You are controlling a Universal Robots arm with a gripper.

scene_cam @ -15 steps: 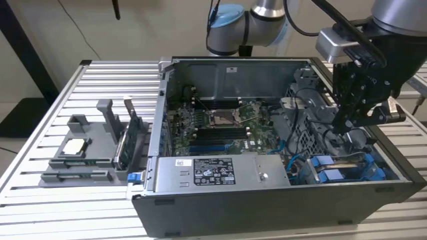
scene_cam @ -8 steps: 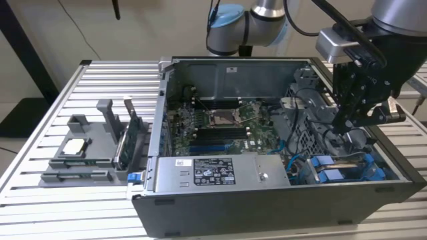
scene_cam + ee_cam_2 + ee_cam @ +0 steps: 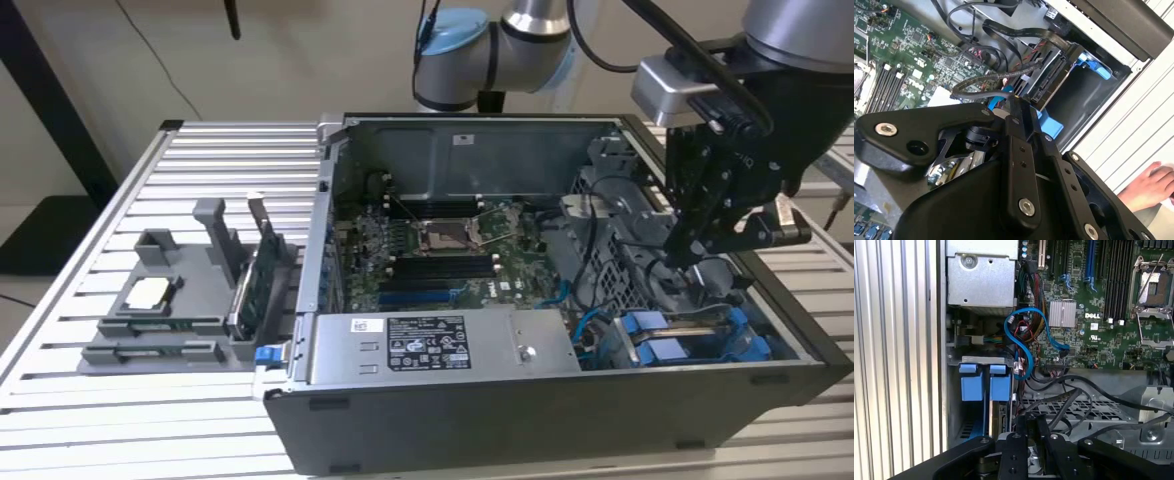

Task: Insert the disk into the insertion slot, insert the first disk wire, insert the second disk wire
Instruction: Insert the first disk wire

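Pincer [image 3: 694,250] (nearly closed) hangs above tangled black cables [image 3: 1079,390] beside the blue-framed disk [image 3: 1000,388].

The computer case [image 3: 534,420] lies on the table [image 3: 160,170], with a parts holder [image 3: 174,300] at the exterior view's left of it. Inside, the motherboard [image 3: 441,245] lies far, the power supply [image 3: 427,345] near, and the disk [image 3: 687,345] near-right, below the gripper [image 3: 701,245].

The arm [image 3: 527,35] arches over from above, wrist near vertical, its black hand [image 3: 694,250] pointing down.
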